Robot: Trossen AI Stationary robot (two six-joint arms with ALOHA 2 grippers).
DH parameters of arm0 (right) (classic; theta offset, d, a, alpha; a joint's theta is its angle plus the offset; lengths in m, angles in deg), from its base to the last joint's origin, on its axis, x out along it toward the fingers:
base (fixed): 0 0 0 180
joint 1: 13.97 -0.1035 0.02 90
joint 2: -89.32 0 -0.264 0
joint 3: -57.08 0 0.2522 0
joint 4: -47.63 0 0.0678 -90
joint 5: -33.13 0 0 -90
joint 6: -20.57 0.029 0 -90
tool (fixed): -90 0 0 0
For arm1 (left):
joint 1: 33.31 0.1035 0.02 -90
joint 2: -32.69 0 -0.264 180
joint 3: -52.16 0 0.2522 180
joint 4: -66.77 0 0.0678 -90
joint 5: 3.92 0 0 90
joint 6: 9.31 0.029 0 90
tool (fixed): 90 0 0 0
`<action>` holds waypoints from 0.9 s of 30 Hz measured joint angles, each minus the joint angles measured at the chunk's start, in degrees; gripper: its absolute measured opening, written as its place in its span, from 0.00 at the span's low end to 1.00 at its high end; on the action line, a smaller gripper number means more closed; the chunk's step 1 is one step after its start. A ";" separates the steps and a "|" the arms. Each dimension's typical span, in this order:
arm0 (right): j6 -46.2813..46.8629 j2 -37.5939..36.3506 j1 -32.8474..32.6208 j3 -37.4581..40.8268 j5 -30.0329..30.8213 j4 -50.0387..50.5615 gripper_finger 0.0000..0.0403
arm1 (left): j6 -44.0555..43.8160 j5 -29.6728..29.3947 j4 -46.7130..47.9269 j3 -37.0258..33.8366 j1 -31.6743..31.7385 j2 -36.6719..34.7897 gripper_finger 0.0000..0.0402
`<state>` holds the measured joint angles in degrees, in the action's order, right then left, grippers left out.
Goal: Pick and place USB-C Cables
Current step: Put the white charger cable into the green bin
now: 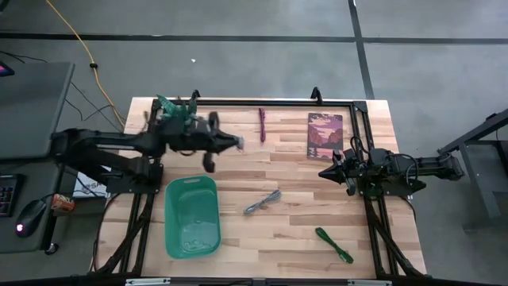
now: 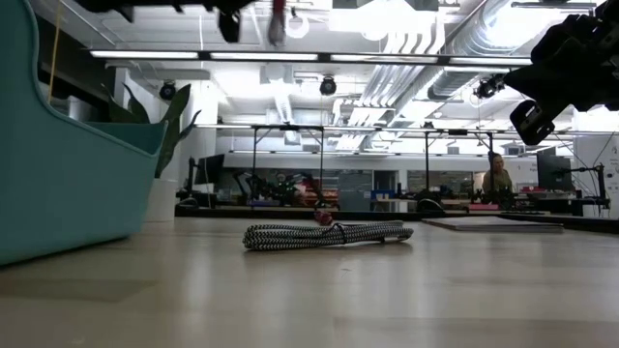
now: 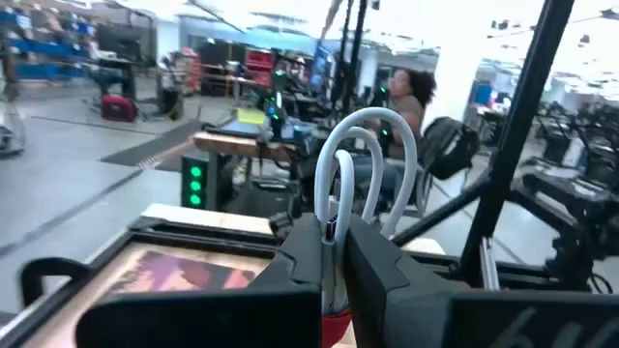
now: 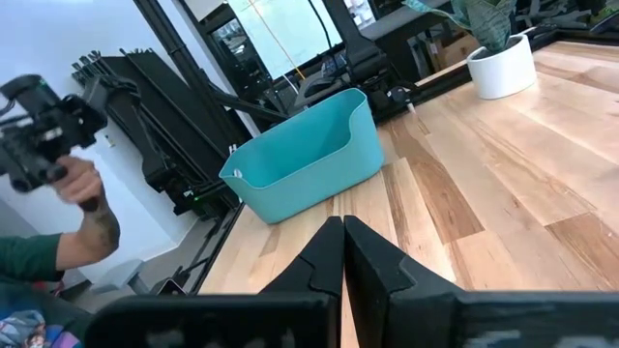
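**White cable up in my left grip, three still on the table**

From above, my left gripper (image 1: 236,142) is over the table's far half, about 11 o'clock from the table's middle, up off the wood. The teal bin (image 1: 191,217) lies at 7 o'clock from that gripper. The maroon cable (image 1: 262,124) rests near the far edge at 12 o'clock, the grey cable (image 1: 263,202) near the middle, the green cable (image 1: 333,245) toward 5 o'clock. A picture book (image 1: 325,137) lies at 2 o'clock. My right gripper (image 1: 327,171) waits just beside it at the right edge.

At table height, the grey cable (image 2: 327,233) lies flat on the wood, the bin wall (image 2: 58,184) at 9 o'clock. A person (image 2: 497,179) sits far back in the room.

Through my left wrist, my fingers (image 3: 300,253) are clamped on the white cable (image 3: 366,174), whose loops stand up between them, a bit of red showing below.

Through my right wrist, my fingers (image 4: 372,261) are pressed together on nothing, with the bin (image 4: 305,159) and a white plant pot (image 4: 503,70) ahead. A person's hand (image 4: 87,184) holds a dark device beyond the table.
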<state>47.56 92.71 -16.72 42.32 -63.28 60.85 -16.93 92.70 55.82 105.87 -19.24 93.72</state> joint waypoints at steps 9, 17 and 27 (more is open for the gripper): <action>0.01 0.00 0.01 0.00 0.00 0.00 0.00 | 0.71 -2.62 11.05 -0.35 -4.76 -10.12 0.00; 0.01 0.00 0.00 0.00 0.02 0.01 0.00 | 3.30 -9.18 9.47 -0.79 -8.82 -10.35 0.00; 0.02 0.00 0.01 -0.01 0.01 0.01 0.00 | 3.74 -4.12 14.52 -0.76 -10.08 -10.67 0.00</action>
<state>47.58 92.71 -16.70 42.31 -63.27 60.86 -13.19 88.58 70.34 105.10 -29.32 83.05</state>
